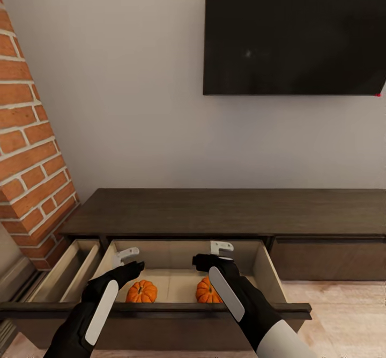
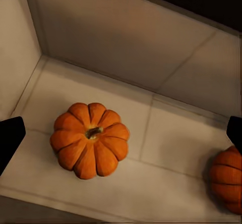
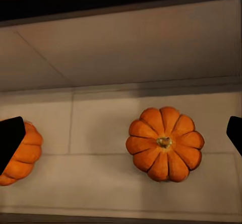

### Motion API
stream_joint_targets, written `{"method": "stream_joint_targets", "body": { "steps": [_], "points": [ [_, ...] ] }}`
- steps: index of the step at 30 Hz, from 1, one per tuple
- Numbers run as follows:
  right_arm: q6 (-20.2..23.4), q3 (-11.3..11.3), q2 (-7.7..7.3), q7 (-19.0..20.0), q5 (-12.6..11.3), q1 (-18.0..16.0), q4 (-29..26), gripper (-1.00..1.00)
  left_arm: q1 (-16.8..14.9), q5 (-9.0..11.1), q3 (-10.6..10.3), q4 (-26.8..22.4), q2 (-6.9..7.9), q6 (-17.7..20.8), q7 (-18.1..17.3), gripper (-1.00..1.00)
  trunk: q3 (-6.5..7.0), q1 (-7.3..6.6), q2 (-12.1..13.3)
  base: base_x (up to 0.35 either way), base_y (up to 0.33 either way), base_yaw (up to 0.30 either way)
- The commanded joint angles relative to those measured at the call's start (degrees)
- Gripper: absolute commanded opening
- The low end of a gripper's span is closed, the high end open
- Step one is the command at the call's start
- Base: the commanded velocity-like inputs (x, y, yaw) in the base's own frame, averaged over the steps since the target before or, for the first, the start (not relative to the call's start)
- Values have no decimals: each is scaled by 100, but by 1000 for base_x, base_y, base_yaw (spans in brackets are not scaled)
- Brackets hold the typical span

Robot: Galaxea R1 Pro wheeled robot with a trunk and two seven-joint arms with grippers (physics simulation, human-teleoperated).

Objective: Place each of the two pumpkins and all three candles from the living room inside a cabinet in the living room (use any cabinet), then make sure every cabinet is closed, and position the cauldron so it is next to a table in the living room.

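**Two pumpkins on the floor of the open cabinet drawer**

Two arms reach forward over the front edge of a pulled-out drawer (image 1: 271,277) of the cabinet (image 1: 225,210). The left jaws (image 1: 126,254) and the right jaws (image 1: 221,248) both stand spread wide with nothing between them; in each wrist view the dark fingertips (image 2: 11,136) sit far apart at the frame's sides, well clear of the fruit.

Below the left jaws, the left pumpkin (image 1: 141,292) rests upright on the pale beige drawer floor, near the front edge and toward the drawer's left wall; the left wrist view shows it stem-up (image 2: 91,139). The right pumpkin (image 1: 207,291) sits near the front edge too, about mid-width of the drawer, partly hidden behind the right arm in the head view and shown whole in the right wrist view (image 3: 165,143). The two are apart, not touching each other or any wall.

A second, narrower drawer (image 1: 69,272) at the cabinet's left end is also pulled out. Beyond the drawers lies the dark brown cabinet top, bare, against a grey wall. A brick column (image 1: 29,154) rises at the left, and a black screen (image 1: 295,33) hangs on the wall above the cabinet's right half.
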Motion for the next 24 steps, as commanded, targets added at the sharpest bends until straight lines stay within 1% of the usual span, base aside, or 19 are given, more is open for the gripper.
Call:
{"method": "stream_joint_targets", "body": {
  "steps": [1, 13, 15, 18, 21, 24],
  "points": [
    [7, -1, 0, 0, -2, 2, -12, 100, 0, 0, 4, -16, 2, 18, -5, 100, 23, -2, 2, -163, 0, 0],
    [9, -1, 0, 0, -3, 2, -16, 100, 0, 0, 7, -29, 7, 23, -9, 100, 289, -33, 18, -17, 0, 0],
    [9, -1, 0, 0, -4, 2, -16, 100, 0, 0, 7, -38, 7, 23, -9, 100, 325, -75, 94, -46, 3, 0],
    [9, -1, 0, 0, -1, 2, -16, 100, 0, 0, 12, -50, 7, 28, -9, 100, 379, -141, 214, -187, 49, 0],
    [9, -1, 0, 0, -3, 2, -16, 100, 0, 0, 58, -55, 3, 31, -7, 100, 433, -207, 335, -193, 59, 0],
    [9, -1, 0, 0, -4, 2, -16, 100, 0, 0, 83, -61, 0, 34, -8, 100, 487, -273, 455, -66, 20, 0]
  ]
}}
